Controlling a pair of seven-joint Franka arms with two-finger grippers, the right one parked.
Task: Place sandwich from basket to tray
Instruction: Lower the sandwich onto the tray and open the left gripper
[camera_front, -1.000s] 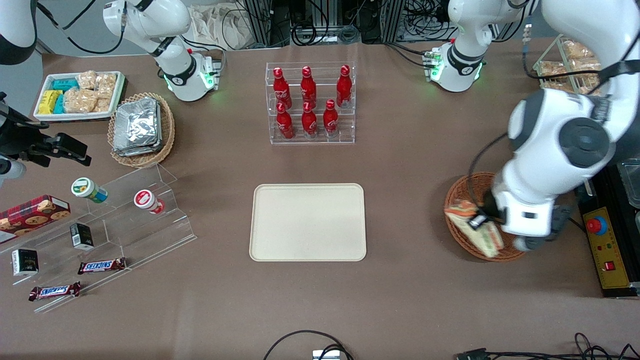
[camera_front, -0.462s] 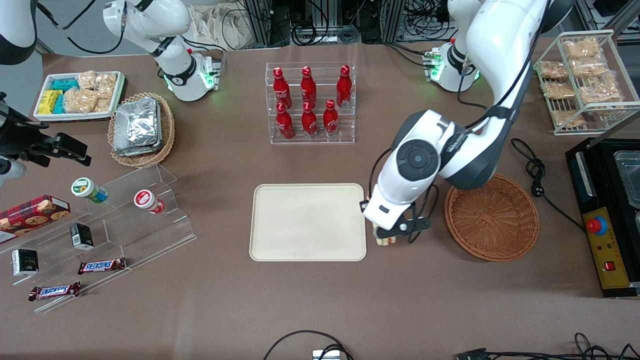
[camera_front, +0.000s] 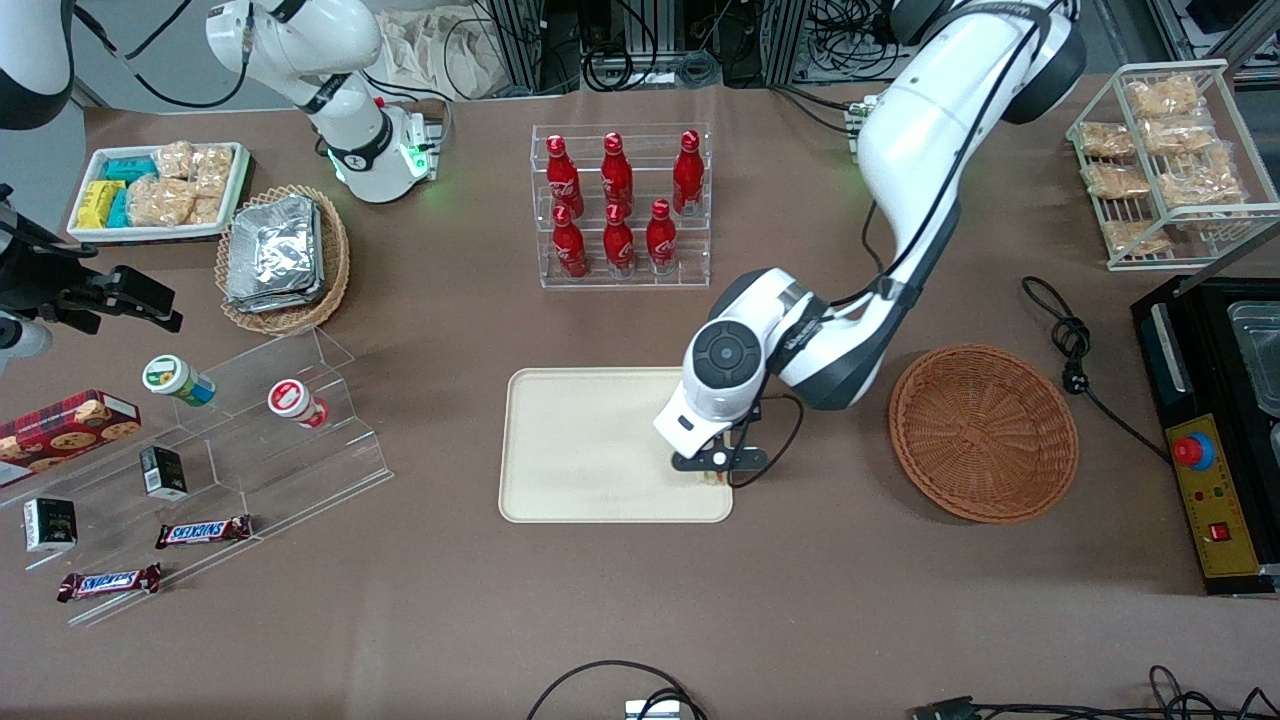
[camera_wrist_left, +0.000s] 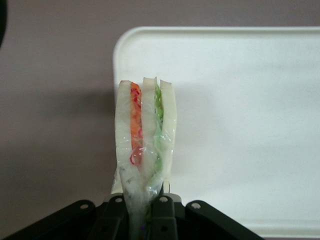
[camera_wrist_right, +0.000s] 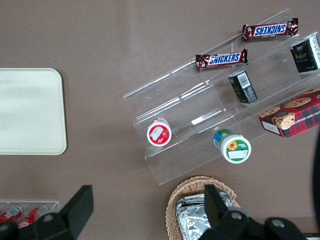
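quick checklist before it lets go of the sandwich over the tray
1. Grip: gripper is shut on the sandwich, which hangs upright between the fingers: ok.
2. Position: sandwich is over the tray, close to the rim at the working arm's end: ok, little margin.
3. Landing spot: tray surface beneath is bare: ok.
4. Height above the tray: cannot tell.
5. Basket holds nothing and lies apart from the tray: ok.
6. Wrap intact: cannot tell.

The left arm reaches low and forward, its gripper (camera_front: 712, 472) pointing down, fingers clamped on the sandwich.
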